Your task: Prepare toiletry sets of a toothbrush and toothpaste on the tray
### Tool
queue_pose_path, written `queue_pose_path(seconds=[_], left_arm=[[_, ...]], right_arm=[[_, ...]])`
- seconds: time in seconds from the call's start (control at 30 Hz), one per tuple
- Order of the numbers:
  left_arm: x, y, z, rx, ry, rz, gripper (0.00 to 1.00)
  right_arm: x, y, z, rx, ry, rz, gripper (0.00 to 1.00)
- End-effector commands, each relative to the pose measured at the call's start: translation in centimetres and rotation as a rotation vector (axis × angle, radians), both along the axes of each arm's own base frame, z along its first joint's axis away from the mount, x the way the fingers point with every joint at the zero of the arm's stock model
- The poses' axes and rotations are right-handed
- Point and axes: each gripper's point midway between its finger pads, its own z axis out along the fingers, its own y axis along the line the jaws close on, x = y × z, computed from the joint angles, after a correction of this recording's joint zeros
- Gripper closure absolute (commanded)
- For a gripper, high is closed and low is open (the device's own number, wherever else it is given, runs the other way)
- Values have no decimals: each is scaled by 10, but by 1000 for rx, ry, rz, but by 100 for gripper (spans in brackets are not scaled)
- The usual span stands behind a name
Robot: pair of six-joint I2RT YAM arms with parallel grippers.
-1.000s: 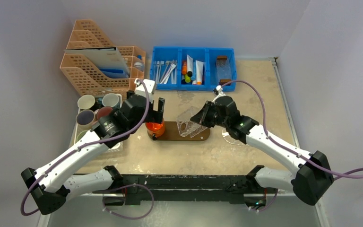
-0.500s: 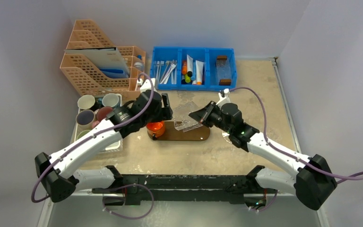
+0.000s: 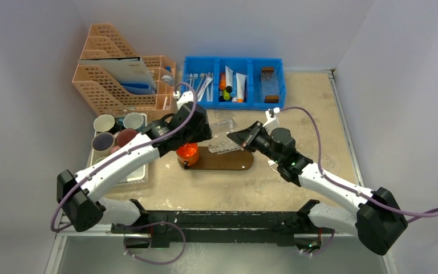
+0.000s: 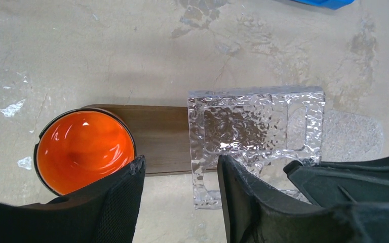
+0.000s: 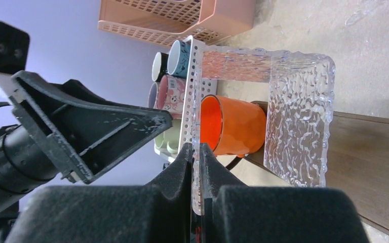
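Observation:
The dark brown wooden tray [image 3: 228, 161] lies mid-table with an orange cup [image 3: 187, 152] on its left end. My right gripper [image 3: 245, 138] is shut on the thin wall of a clear textured acrylic holder [image 3: 221, 138] and holds it tilted above the tray; the right wrist view shows the pinch [image 5: 196, 152]. My left gripper [image 3: 197, 127] hovers open and empty above the cup and holder; in the left wrist view [image 4: 180, 197] it straddles the holder's near edge [image 4: 256, 131]. White-handled toothbrushes [image 3: 201, 85] and pale tubes [image 3: 235, 84] lie in the blue bin.
The blue bin [image 3: 234, 60] stands at the back. Orange file racks [image 3: 120, 80] stand at the back left. Several mugs [image 3: 114, 132] sit on a white tray by the left edge. A clear round disc [image 3: 278, 165] lies right of the wooden tray.
My left gripper has moved right and down, toward the holder. My right gripper has carried the holder up, more tilted.

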Motion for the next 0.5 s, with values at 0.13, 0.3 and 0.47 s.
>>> queue_pose_path(seconds=[0.13,0.3,0.47], left_arm=[[25,-13,8,-26,-36,25,52],[35,-13,6,-39,-43,44,59],[38,-18,0,-54,-25,36,61]], right_arm=[[-1,5,39,112,-113,21,100],[-3,5,38,115,-113,28,100],[-6,4,33,119,-99,35,100]])
